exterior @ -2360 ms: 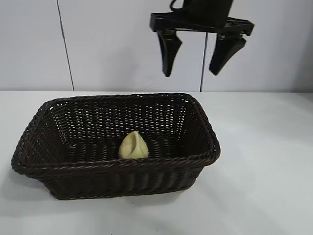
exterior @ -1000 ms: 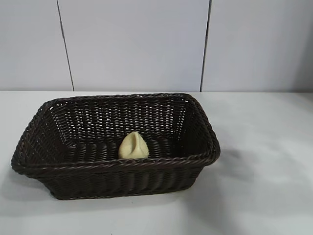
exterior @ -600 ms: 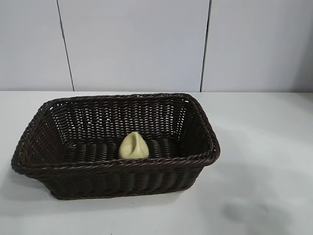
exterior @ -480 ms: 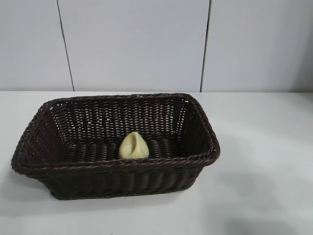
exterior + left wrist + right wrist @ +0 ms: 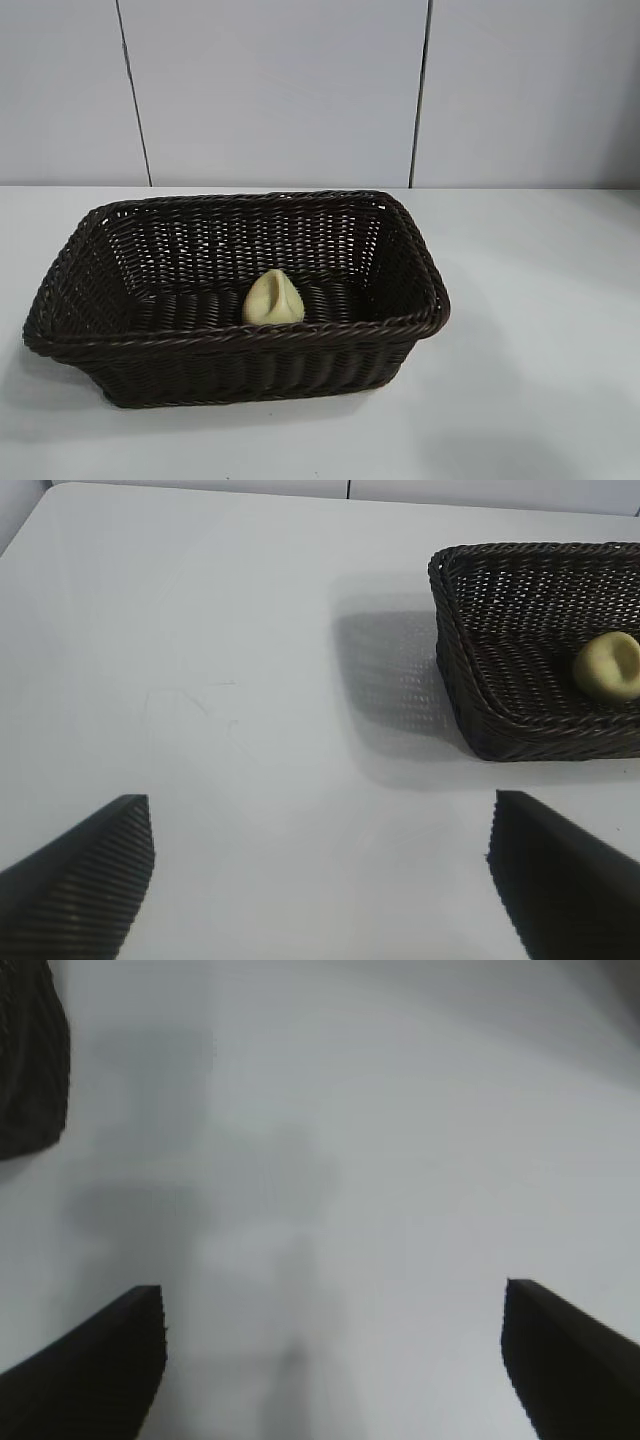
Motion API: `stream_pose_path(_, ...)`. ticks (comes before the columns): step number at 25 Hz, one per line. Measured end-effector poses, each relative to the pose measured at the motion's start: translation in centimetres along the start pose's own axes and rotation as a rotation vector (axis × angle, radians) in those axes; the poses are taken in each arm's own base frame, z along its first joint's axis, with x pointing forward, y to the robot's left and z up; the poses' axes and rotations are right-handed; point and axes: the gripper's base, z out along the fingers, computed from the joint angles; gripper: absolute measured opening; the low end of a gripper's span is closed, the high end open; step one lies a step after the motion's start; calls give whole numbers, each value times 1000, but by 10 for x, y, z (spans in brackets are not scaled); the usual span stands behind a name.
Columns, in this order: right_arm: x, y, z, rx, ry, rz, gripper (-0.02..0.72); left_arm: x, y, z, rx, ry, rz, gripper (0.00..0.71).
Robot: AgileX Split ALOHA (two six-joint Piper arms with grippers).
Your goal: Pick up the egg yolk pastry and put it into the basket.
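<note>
Status, exterior view: one basket (image 5: 236, 300) stands on the white worktop (image 5: 540, 300), left of centre, with its long axis running left to right. One egg yolk pastry (image 5: 273, 298) lies inside it on the woven floor, against the near wall and roughly midway along that wall. No arm or gripper appears in this view.

Left wrist view: the left gripper (image 5: 320, 875) is held over bare worktop, jaws wide apart and empty, with only the two dark fingertips visible. The basket sits ahead of it and off to one side, well apart from the fingertips. The pastry is visible inside, resting on the floor near the basket wall that faces this camera.

Right wrist view: the right gripper (image 5: 335, 1360) is likewise spread wide and carries nothing. Bare worktop lies between its fingertips; one corner of the basket shows at the far edge of the view. The pastry is not visible here.

Assessment: the pastry is already in the basket, so the task appears complete. Neither gripper is close to the pastry and no further approach seems required. Count: one basket, one pastry, two grippers.
</note>
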Motion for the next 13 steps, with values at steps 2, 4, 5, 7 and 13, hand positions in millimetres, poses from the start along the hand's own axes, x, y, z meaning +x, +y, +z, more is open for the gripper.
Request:
stream_pose_path(2, 6, 0, -10, -1, -76, 0, 654, 0, 0, 0, 0, 0, 0, 658)
stream_pose_path(4, 11, 0, -16, -1, -130, 0, 654, 0, 0, 0, 0, 0, 0, 658)
stream_pose_path(5, 12, 0, -18, -1, -141, 0, 654, 0, 0, 0, 0, 0, 0, 658)
stream_pose_path(7, 12, 0, -18, -1, -142, -2, 654, 0, 0, 0, 0, 0, 0, 658)
stream_pose_path(13, 13, 0, -18, -1, -141, -3, 654, 0, 0, 0, 0, 0, 0, 658)
